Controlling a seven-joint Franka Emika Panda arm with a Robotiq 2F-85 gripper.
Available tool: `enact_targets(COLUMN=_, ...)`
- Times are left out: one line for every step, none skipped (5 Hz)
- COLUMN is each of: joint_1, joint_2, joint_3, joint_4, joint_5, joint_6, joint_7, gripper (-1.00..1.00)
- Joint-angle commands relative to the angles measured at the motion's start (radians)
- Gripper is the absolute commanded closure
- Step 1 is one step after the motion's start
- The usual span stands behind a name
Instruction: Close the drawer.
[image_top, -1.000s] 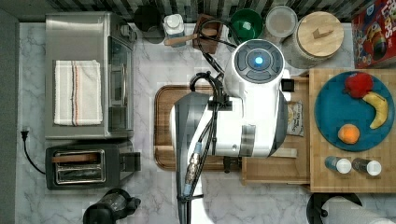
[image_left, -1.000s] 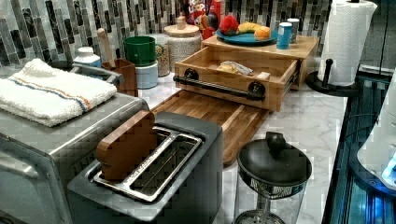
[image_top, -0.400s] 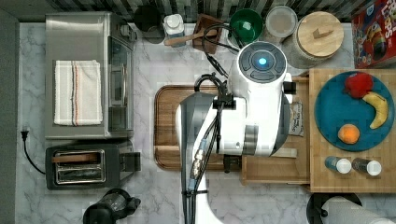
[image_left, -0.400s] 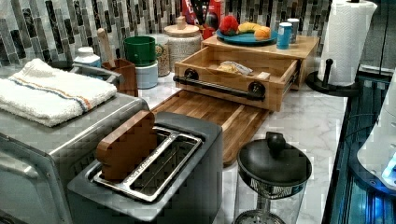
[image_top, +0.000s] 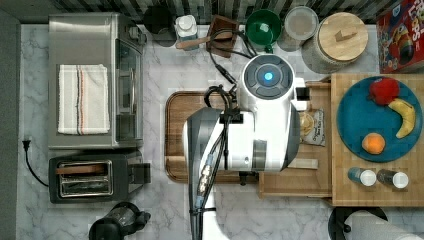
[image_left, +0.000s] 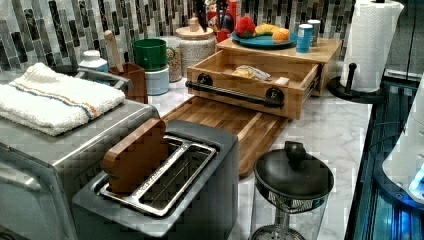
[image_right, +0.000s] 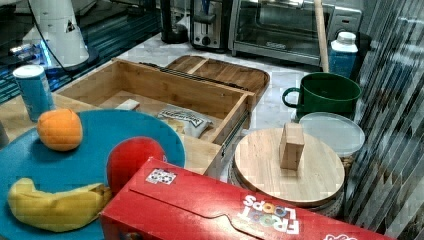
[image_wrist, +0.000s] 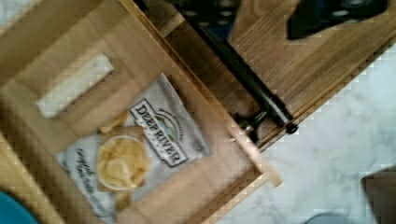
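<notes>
The drawer (image_left: 260, 80) stands pulled out from under the slab top (image_left: 327, 50) over the brown board (image_left: 235, 125), its black bar handle (image_left: 232, 93) running crosswise to the closing push; the jaws are partly open.

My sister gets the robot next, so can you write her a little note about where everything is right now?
Fingers: partly open.
Arm: above the drawer in the top view, nothing carried that I can see.
Drawer: pulled out from under the slab with the blue plate. A chip bag and a small wooden block lie inside. The black bar handle faces the brown cutting board.
Done: nothing yet.
Left: push the drawer front until it is fully in.
</notes>
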Motion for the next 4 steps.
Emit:
enact_targets(joint_1=0.051, joint_2=-0.058, joint_3=0.097, joint_4=-0.138, joint_5=0.107, joint_6=0.084, joint_7=-0.332, gripper=-1.0)
enact_targets(joint_1=0.038, joint_2=-0.069, joint_3=0.129, joint_4=-0.201, joint_5=0.152, joint_6=0.139, joint_7=-0.425, gripper=-1.0)
enact_targets(joint_1=0.04, joint_2=-0.059, joint_3=0.138, joint_4=-0.292, joint_5=0.13, joint_6=0.281, joint_7=-0.481, gripper=-0.17)
enact_targets(joint_1=0.047, joint_2=-0.025, joint_3=0.136, joint_4=-0.371, joint_5=0.094, joint_6=0.435, joint_7=-0.485, gripper=1.0)
